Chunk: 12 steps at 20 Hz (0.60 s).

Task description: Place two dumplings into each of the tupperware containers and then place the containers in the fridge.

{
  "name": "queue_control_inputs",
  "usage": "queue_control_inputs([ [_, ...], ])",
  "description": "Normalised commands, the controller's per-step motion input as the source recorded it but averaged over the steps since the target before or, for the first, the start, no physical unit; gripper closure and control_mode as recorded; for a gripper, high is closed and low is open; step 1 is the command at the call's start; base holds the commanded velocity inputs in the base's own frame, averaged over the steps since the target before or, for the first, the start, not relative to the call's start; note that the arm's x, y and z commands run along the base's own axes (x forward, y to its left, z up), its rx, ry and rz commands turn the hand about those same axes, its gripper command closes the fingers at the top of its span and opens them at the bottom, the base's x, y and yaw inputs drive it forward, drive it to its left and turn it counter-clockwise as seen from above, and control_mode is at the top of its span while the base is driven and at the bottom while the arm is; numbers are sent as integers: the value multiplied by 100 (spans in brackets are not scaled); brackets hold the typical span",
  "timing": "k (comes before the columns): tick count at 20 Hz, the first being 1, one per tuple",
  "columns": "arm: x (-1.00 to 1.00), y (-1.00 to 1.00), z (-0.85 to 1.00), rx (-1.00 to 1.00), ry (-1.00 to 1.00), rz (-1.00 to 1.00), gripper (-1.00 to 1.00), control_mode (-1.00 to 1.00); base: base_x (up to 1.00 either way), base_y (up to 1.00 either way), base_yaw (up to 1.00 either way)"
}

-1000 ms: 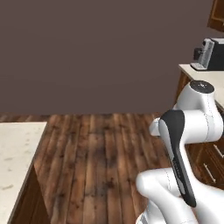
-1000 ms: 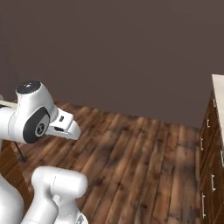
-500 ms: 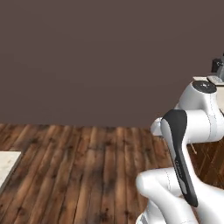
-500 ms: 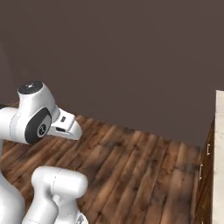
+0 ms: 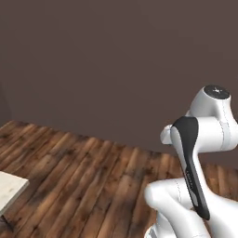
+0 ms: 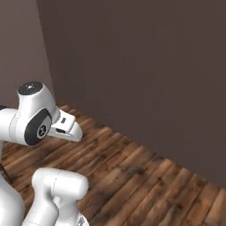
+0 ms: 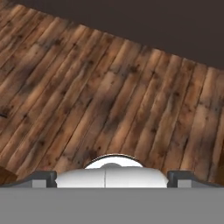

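The dumplings, the tupperware containers and the fridge are out of view. In the hand view my gripper (image 7: 112, 176) is open, its two dark fingertips (image 7: 44, 176) standing far apart with nothing between them. It looks down on bare wooden floor (image 7: 109, 87). My white arm is folded up close over the base in the left base view and the right base view.
A dark brown wall (image 5: 116, 65) closes off the floor ahead and meets a side wall at a corner (image 6: 42, 48). The corner of a pale counter (image 5: 10, 188) juts in at the lower left. Wooden floor (image 6: 145, 176) lies open in front of the base.
The whole picture has shifted, so the base has moved. The right-hand counter with its machine and cabinets has slid out of both base views. The arm's pose and the open gripper look unchanged.
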Motion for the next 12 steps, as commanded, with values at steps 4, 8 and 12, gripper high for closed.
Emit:
queue_control_inputs([
  [4,0,0,0,0,0,0,-100,100,100,-16,50],
  [8,0,0,0,0,0,0,-100,100,100,-15,49],
  [12,0,0,0,0,0,0,-100,100,100,-25,50],
])
